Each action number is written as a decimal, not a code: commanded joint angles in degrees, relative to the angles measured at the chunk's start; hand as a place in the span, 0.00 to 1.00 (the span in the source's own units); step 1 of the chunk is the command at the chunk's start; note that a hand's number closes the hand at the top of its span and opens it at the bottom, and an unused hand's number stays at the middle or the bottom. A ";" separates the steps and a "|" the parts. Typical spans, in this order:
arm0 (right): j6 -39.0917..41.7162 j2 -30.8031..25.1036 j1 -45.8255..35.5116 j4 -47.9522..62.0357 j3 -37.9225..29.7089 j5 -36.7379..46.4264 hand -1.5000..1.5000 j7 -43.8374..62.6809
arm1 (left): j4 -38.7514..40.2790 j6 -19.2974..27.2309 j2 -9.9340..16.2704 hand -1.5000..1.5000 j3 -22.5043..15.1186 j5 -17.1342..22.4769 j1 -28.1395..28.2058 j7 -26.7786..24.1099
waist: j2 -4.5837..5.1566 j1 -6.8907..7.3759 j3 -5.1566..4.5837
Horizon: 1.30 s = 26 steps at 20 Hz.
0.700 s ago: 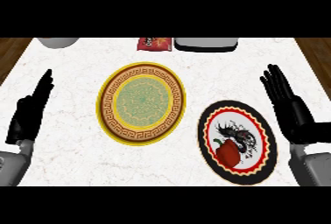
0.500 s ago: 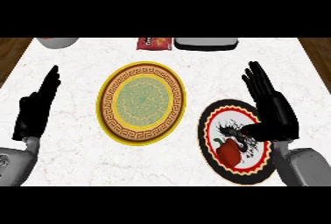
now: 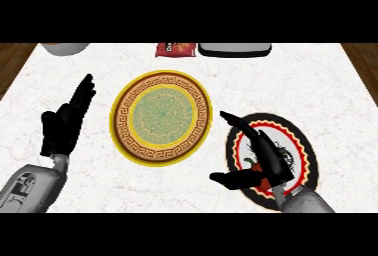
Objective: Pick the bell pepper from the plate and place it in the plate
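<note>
**Right hand over the pepper, grasp not yet made**

The bell pepper (image 3: 255, 166) lies on the black-rimmed plate (image 3: 303, 150), showing only as a red patch just under the right hand (image 3: 260, 157), between its fingers and its thumb. That hand is spread, fingers straight and pointing away from the robot, thumb stuck out toward the left; it holds nothing. Whether it already touches the pepper cannot be told, since the hand covers most of it.

To the left of the right hand, close beside the first plate, sits the yellow-rimmed plate (image 3: 161, 155), which I take to be the goal. To the left of that plate, the left hand (image 3: 65, 124) rests with fingers straight, also holding nothing.

The step in hand looks like the approach for the pick. The next move calls for lowering the right hand and curling fingers and thumb round the pepper, then lifting it and carrying it a short way left to the yellow-rimmed plate.
</note>
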 commanded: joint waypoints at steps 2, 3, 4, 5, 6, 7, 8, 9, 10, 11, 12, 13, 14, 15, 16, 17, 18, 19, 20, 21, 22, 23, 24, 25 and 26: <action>-5.40 1.77 9.45 -0.20 6.56 9.60 0.00 -4.90 | -4.54 -0.26 -1.86 0.50 -0.49 -0.60 2.61 2.15 | 0.12 -0.13 0.42; -5.31 -0.63 10.71 -1.37 7.69 11.83 0.00 -4.83 | -0.28 0.63 -3.36 0.50 -0.22 -1.59 0.79 0.19 | 0.18 -0.55 0.40; -6.79 -0.93 8.35 -4.51 7.04 14.55 0.00 -0.79 | 1.88 -2.30 -2.32 0.50 1.13 -0.32 1.32 -2.05 | 0.18 -0.56 0.36; -6.52 -4.01 9.06 -4.27 4.88 14.82 0.00 -2.71 | 0.32 -1.99 -1.86 0.50 1.21 -0.58 -0.26 0.16 | 0.15 -0.64 0.38; -7.26 -5.28 9.75 -8.52 5.28 16.71 0.00 -0.38 | 3.29 -0.62 -3.68 0.50 0.90 -1.64 -2.07 -0.01 | 0.15 -1.11 0.36; -6.01 -4.94 5.38 -9.00 3.70 17.80 0.00 3.90 | 0.61 0.94 -4.96 0.50 -0.71 -2.94 0.02 0.40 | 0.12 -0.51 0.36; -7.44 -6.94 9.34 -11.86 3.01 18.53 0.00 1.73 | 0.24 -2.98 -2.46 0.50 1.50 -0.55 0.87 -0.80 | 0.09 -0.62 0.37; -7.06 -8.09 10.37 -16.35 2.74 18.99 0.00 3.08 | -1.73 0.70 -4.77 0.50 -0.40 -3.17 2.38 -0.32 | 0.02 -0.61 0.38; -3.56 -9.36 6.74 -18.68 -0.49 17.15 0.00 7.94 | 1.82 -2.06 -3.35 0.50 2.15 -1.66 -1.97 0.00 | 0.15 -0.77 0.35; -1.22 -13.03 6.27 -20.62 -2.33 16.90 0.00 9.77 | 0.92 -1.61 -3.52 0.50 1.16 -2.12 -2.09 2.29 | 0.08 -0.88 0.35; -0.40 -14.47 8.63 -22.86 -0.30 19.33 0.00 13.10 | 5.65 -3.04 -3.54 0.50 3.09 -1.44 -1.85 -2.80 | 0.16 -1.23 0.30; 2.09 -15.86 5.79 -20.92 -0.52 20.77 0.00 17.56 | 0.39 -2.28 -2.81 0.50 1.00 -2.63 0.82 -0.76 | -0.02 -0.46 0.28; 6.75 -19.15 5.29 -24.78 -1.82 17.83 0.00 21.01 | -1.17 -1.99 -2.39 0.50 1.76 -1.85 0.89 0.99 | -0.17 -0.44 0.27; 8.68 -19.74 4.84 -25.36 -0.28 19.17 0.00 24.54 | 0.50 -1.28 -4.26 0.50 1.00 -2.48 0.33 -0.36 | -0.06 -0.73 0.22; 12.39 -22.44 4.14 -25.23 -0.82 17.67 0.00 25.71 | 0.71 -1.84 -3.38 0.50 1.09 -2.62 -0.59 0.85 | -0.01 -0.71 0.22; 15.47 -23.49 2.70 -25.35 -1.30 16.11 0.00 28.56 | 1.09 -1.00 -4.32 0.50 1.34 -2.96 0.44 -1.87 | 0.10 -0.35 0.18; 18.05 -24.56 2.14 -27.44 -1.94 14.36 0.00 32.34 | 0.29 -3.25 -2.85 0.50 2.12 -1.20 0.74 -0.10 | 0.01 -0.21 0.19; 20.22 -25.01 2.26 -27.95 -2.79 11.79 0.00 32.82 | 2.98 -3.23 -2.91 0.50 2.63 -2.20 -0.13 -2.17 | 0.24 -0.51 0.25; 22.46 -24.93 0.51 -29.22 -2.90 10.72 0.00 37.08 | 1.99 -2.95 -4.07 0.50 1.56 -2.34 0.45 -1.28 | 0.19 -0.23 0.25; 23.81 -24.11 -0.34 -28.26 -3.44 9.71 0.00 38.09 | 1.24 -2.72 -3.78 0.50 1.72 -2.98 -0.57 0.25 | 0.23 -0.03 0.32; 26.14 -24.27 -2.46 -29.74 -4.36 8.26 0.00 41.20 | 0.84 -2.74 -3.37 0.50 2.27 -3.06 -1.81 1.72 | 0.21 0.01 0.33; 28.40 -24.12 -4.35 -28.70 -4.91 6.83 0.00 42.60 | 1.77 -3.47 -4.11 0.50 2.44 -2.75 0.41 -1.86 | 0.29 0.25 0.31; 29.60 -23.69 -4.08 -26.42 -4.24 6.94 0.00 41.69 | 1.75 -3.29 -5.01 0.50 2.37 -2.63 -1.70 0.49 | 0.33 0.15 0.35; 31.19 -25.63 -1.69 -29.83 -6.41 5.02 0.00 42.56 | 2.38 -3.48 -4.19 0.50 3.22 -3.23 -0.69 -0.25 | 0.24 -0.22 0.36; 32.16 -24.36 -2.44 -28.21 -6.81 4.72 0.00 43.69 | 0.71 -3.61 -5.07 0.50 3.27 -2.80 0.11 -0.37 | 0.25 0.00 0.37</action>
